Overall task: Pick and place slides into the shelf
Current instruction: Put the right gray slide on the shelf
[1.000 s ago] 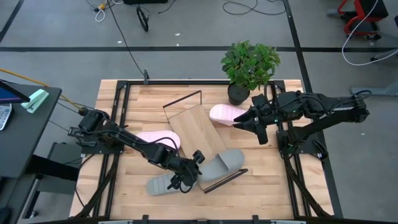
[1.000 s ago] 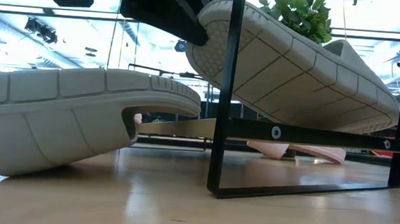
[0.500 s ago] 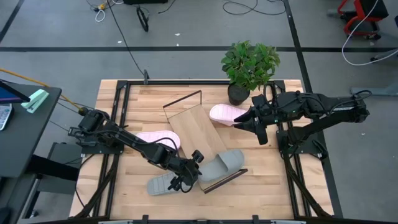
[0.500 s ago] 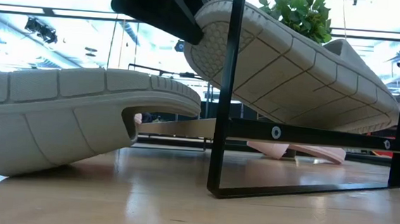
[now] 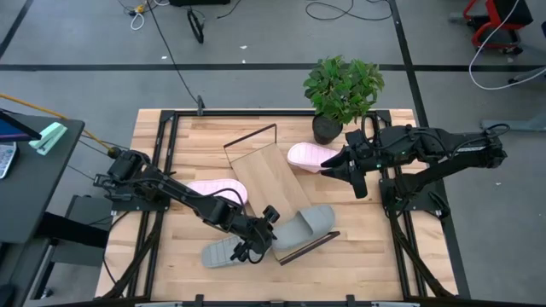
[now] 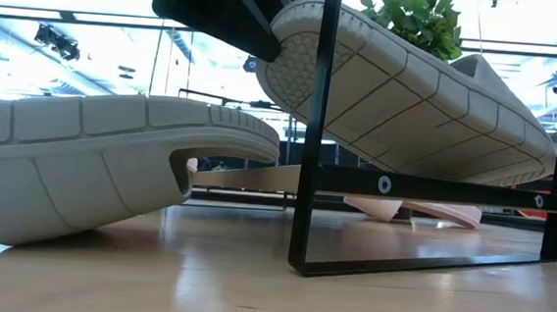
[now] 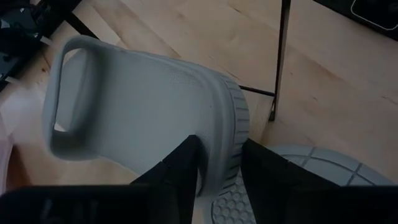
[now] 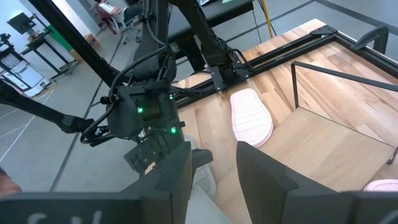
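Observation:
In the high view my left gripper (image 5: 275,225) is part open around a grey-green slide (image 5: 309,222) that lies aslant over the near end of the shelf (image 5: 271,179), a light-wood board with dark wire end frames. The second grey-green slide (image 5: 223,253) lies sole up on the table beside that end. One pink slide (image 5: 213,189) rests on the table left of the shelf. The other pink slide (image 5: 309,156) rests right of it. My right gripper (image 5: 331,168) hovers open just beside that pink slide and touches nothing. My left gripper (image 7: 217,152) pinches the grey-green slide's heel rim (image 7: 227,134) between its two fingers, one finger (image 7: 180,168) on the footbed side, the other (image 7: 267,171) on the sole side. In the low view the heel end (image 6: 282,38) is raised and the toe end (image 6: 524,158) slopes down toward the shelf's wire frame.
A potted plant (image 5: 341,94) stands at the table's far edge behind the right gripper. The shelf's near wire frame (image 6: 311,139) stands upright close under the held slide. Dark metal rails run along the table's left and right sides.
My left gripper has opened very slightly; the slide has stayed where it was.

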`<control>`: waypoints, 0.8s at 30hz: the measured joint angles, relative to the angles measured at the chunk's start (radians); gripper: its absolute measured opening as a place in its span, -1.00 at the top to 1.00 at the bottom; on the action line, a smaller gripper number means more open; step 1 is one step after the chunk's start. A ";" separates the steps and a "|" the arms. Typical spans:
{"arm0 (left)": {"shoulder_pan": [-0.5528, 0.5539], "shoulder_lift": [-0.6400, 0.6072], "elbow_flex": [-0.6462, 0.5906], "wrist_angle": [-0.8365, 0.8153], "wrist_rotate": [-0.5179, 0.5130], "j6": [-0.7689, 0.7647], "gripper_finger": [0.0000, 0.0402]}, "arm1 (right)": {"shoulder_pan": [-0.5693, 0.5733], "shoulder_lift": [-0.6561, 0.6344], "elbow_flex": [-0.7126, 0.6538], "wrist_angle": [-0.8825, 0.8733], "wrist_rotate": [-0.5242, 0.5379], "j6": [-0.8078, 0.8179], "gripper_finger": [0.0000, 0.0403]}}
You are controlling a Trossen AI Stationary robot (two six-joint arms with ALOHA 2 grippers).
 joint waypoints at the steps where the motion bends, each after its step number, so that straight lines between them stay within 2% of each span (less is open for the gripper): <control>1: 0.001 0.000 0.000 0.000 0.000 -0.008 0.37 | 0.000 0.000 0.000 0.000 0.000 0.000 0.34; 24: 0.009 -0.002 0.000 -0.023 0.029 -0.073 -0.04 | 0.000 0.000 0.000 0.000 0.000 -0.001 0.34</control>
